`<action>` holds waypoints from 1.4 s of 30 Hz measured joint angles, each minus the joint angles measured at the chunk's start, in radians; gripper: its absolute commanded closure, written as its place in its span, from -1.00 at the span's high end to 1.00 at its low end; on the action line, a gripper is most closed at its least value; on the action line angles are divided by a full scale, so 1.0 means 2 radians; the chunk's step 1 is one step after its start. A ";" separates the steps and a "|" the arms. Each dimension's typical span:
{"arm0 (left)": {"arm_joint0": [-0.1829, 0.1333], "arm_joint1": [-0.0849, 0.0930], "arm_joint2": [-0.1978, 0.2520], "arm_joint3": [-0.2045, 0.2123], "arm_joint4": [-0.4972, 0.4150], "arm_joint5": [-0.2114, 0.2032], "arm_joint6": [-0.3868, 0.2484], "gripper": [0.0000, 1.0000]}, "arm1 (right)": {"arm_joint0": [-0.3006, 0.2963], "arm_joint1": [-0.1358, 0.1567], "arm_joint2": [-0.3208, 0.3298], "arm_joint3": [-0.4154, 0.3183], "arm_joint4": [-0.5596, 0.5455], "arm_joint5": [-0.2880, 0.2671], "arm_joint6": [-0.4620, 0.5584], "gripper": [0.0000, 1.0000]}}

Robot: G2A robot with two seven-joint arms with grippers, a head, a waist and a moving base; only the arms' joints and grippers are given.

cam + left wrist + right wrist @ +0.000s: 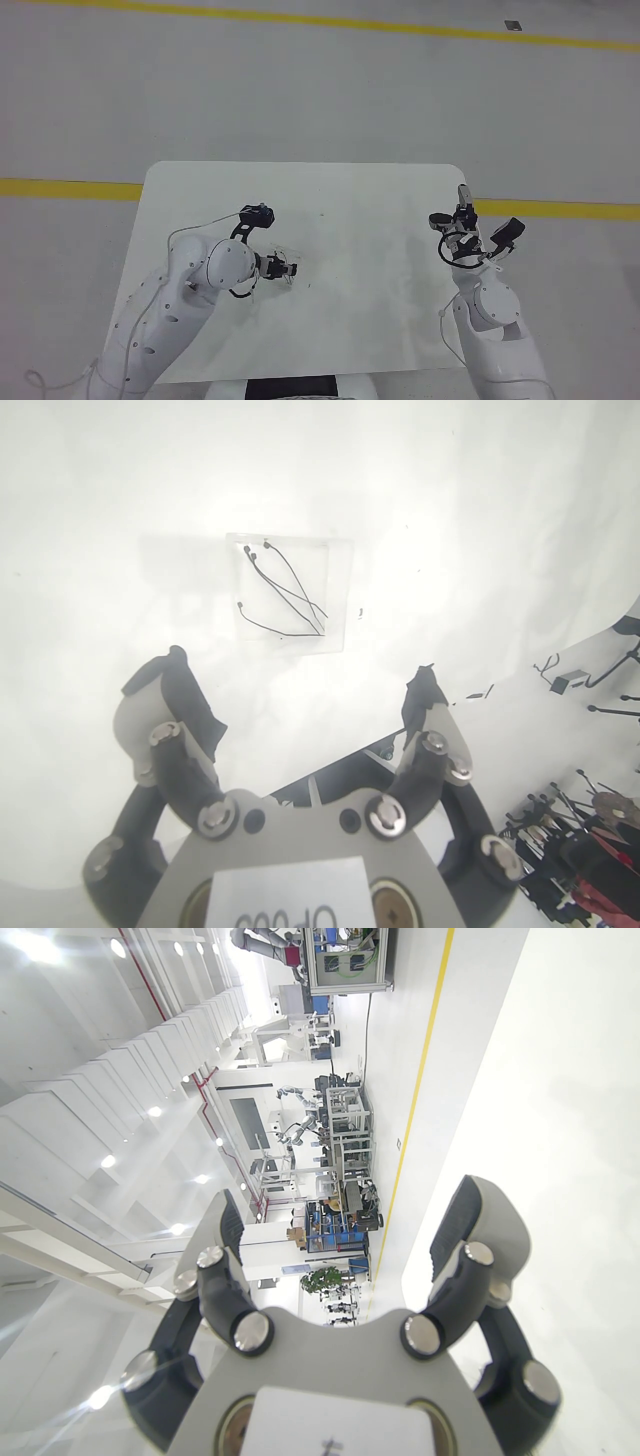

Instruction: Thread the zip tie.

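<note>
- Left gripper (295, 672): hangs over the white table (360, 310), fingers wide apart with nothing between them; fingertips (175, 680) are wrapped in black tape
- Right gripper (347, 1198): at the table's right edge, pointed out toward the room, fingers apart, empty
- Four thin black plastic zip ties (307, 602) lie loose in a clear square shallow tray (340, 595) just ahead of the left gripper; the small heads sit apart at one side, the tails cross and bunch toward one corner
- Handling (judgement): very light, springy and flat against a slick tray, so likely to slide or flick away under a pinch; the tray may skid too
- Grip choice (judgement): pinch one tie close behind its head, where the ties lie apart, leaving the tail free for the other gripper; avoid the crossed tails, where two may lift together
</note>
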 measured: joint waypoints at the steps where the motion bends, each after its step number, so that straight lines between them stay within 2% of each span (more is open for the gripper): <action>1: 0.000 0.000 0.000 0.000 -0.001 0.000 0.000 1.00 | 0.000 0.000 0.000 0.000 0.000 0.000 0.000 1.00; 4: 0.004 -0.001 0.003 0.002 -0.023 0.000 0.016 1.00 | 0.000 0.000 0.000 0.000 0.000 0.000 0.000 1.00; 7: -0.005 -0.004 0.001 0.015 -0.033 0.000 0.008 1.00 | 0.000 0.000 0.000 0.000 0.000 0.000 0.000 1.00; 10: -0.014 -0.010 0.000 0.030 -0.024 0.000 0.000 1.00 | 0.000 0.000 0.000 0.000 0.000 0.000 0.000 1.00; 12: -0.016 -0.015 0.005 0.035 0.001 0.000 0.000 1.00 | 0.000 0.000 0.000 0.000 0.000 0.000 0.000 1.00; 17: -0.001 -0.033 0.003 0.035 0.046 0.000 0.000 1.00 | 0.000 0.000 0.000 0.000 0.000 0.000 0.000 1.00; 24: 0.028 -0.062 -0.002 0.010 0.106 0.000 0.000 1.00 | 0.000 0.000 0.000 0.000 0.000 0.000 0.000 1.00; 29: 0.047 -0.079 -0.009 0.006 0.138 0.000 0.000 1.00 | 0.000 0.000 0.000 0.000 0.000 0.000 0.000 1.00; 40: 0.048 -0.080 -0.009 0.006 0.138 0.000 0.000 1.00 | 0.000 0.000 0.000 0.000 0.000 0.000 0.000 1.00; 42: 0.045 -0.081 -0.021 0.015 0.121 0.000 0.001 1.00 | 0.000 0.000 0.000 0.000 0.000 0.000 0.000 1.00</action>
